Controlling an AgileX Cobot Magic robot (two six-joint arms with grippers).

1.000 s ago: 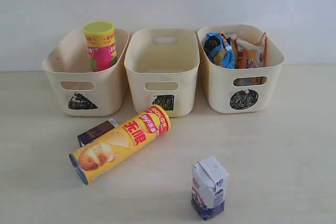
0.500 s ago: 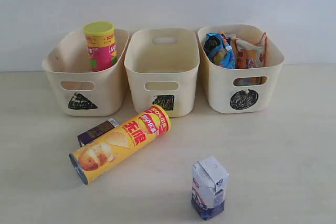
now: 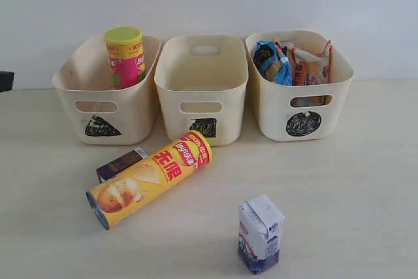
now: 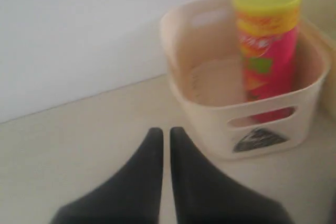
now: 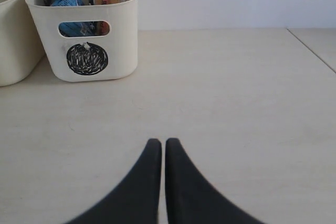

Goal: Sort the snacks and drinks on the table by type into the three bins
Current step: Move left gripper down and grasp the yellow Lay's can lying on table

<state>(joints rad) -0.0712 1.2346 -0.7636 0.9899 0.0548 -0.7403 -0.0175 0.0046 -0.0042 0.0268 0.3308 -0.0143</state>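
Three cream bins stand in a row at the back. The left bin (image 3: 78, 112) holds the upright pink chip tube (image 3: 125, 57) with a yellow lid. The middle bin (image 3: 202, 119) looks empty. In the right bin (image 3: 274, 112) sit the blue bag (image 3: 273, 62) and the orange-black bag (image 3: 310, 66). The yellow-orange chip tube (image 3: 150, 178) lies on its side on the table, with the dark purple carton (image 3: 119, 164) behind it. The white-and-blue carton (image 3: 260, 233) stands at the front. My left gripper (image 4: 164, 132) is shut, empty, short of the left bin (image 4: 210, 124). My right gripper (image 5: 159, 142) is shut, empty, over bare table.
A dark piece of the left arm (image 3: 5, 81) shows at the left edge of the exterior view. A pale wall runs behind the bins. In the right wrist view a table edge or seam (image 5: 312, 51) runs off to one side.
A dark piece of the left arm has come into the exterior view at its left edge. The objects have not moved.
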